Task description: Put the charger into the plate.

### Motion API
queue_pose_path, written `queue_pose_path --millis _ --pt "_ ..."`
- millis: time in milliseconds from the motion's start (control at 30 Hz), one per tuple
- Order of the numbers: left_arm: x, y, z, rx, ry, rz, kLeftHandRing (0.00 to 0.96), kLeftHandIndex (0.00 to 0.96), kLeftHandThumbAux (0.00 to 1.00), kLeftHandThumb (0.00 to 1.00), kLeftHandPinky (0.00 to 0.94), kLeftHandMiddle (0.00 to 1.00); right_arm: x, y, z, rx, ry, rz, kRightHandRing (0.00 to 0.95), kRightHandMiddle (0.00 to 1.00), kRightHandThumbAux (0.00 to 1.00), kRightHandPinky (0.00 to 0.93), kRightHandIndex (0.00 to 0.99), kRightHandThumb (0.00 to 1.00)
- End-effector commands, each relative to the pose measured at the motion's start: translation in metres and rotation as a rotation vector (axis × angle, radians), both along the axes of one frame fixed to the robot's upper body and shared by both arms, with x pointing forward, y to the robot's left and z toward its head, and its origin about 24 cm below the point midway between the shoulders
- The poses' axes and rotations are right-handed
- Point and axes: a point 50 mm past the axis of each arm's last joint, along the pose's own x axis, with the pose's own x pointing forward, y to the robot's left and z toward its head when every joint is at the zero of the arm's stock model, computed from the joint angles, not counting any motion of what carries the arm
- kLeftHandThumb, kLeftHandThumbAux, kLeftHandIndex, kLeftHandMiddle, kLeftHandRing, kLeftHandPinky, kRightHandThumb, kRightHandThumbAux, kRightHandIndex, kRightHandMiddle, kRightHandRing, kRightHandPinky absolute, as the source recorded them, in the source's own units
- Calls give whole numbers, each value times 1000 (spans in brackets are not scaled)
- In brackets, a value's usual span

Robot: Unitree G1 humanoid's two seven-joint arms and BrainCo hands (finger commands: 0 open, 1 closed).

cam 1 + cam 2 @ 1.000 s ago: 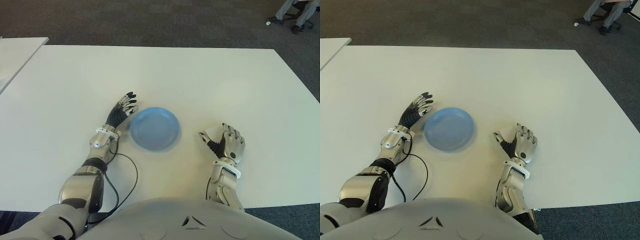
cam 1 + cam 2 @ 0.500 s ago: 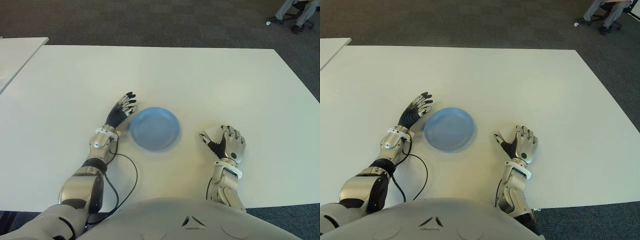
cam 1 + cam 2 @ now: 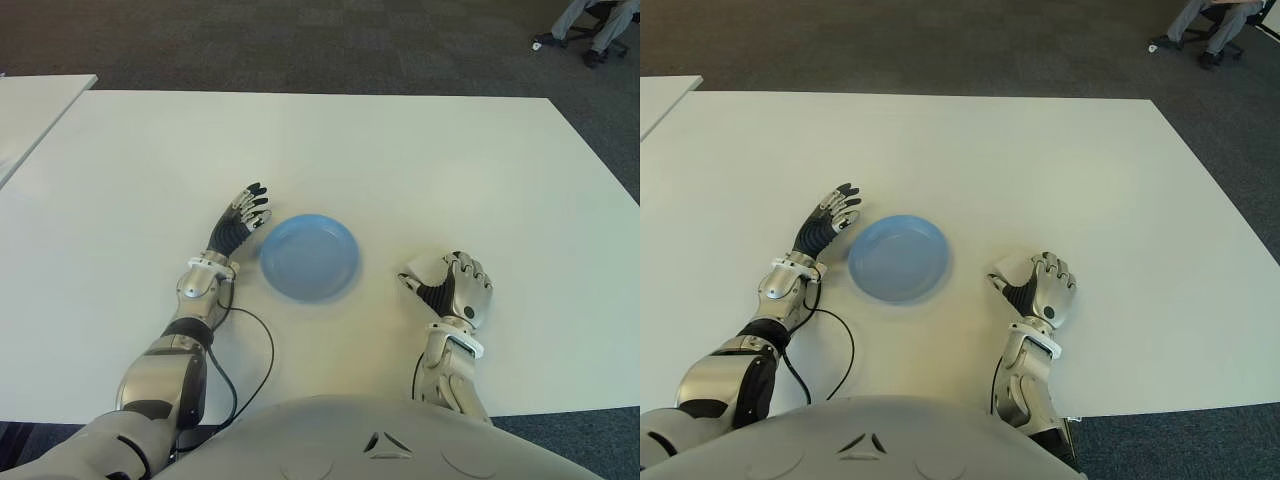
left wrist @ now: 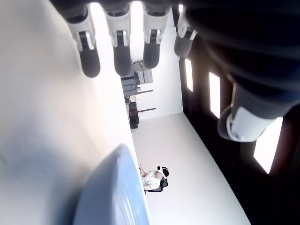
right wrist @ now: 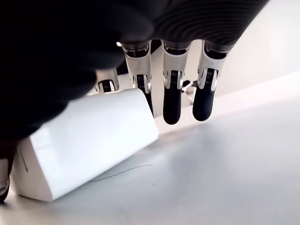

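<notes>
Grasp step: right hand (image 3: 1040, 291) fingers curl around charger (image 5: 84, 140) (still on surface (image 3: 400, 160)), left hand (image 3: 238, 222) open beside plate (image 3: 309, 257); next, lift across to plate.

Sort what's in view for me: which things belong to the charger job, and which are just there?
Job:
- charger, white block under the right hand, fingers curled over it
- plate, blue, nothing in it
- table

Just there:
- left hand, open beside the plate on its left
- second table
- seated person far off
</notes>
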Motion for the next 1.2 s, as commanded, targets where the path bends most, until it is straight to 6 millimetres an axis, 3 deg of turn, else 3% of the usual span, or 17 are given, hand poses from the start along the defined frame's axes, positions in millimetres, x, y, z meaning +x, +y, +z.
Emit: queue_pose_path --millis 33,867,1067,1200 --pt "-31 -1 -29 -34 138 30 147 38 571 141 191 123 -6 -1 -6 30 28 -14 839 843 707 860 441 742" --pt "-30 -6 -29 -42 133 34 161 33 586 122 215 129 0 -3 8 71 -40 -3 858 863 708 858 441 747" --pt "-30 -6 -29 -43 133 38 162 35 579 127 215 129 10 3 22 76 -91 19 859 864 708 861 441 747" --pt "-30 -5 -30 -45 144 45 167 43 567 134 221 133 22 15 49 92 -184 76 862 866 708 867 441 747"
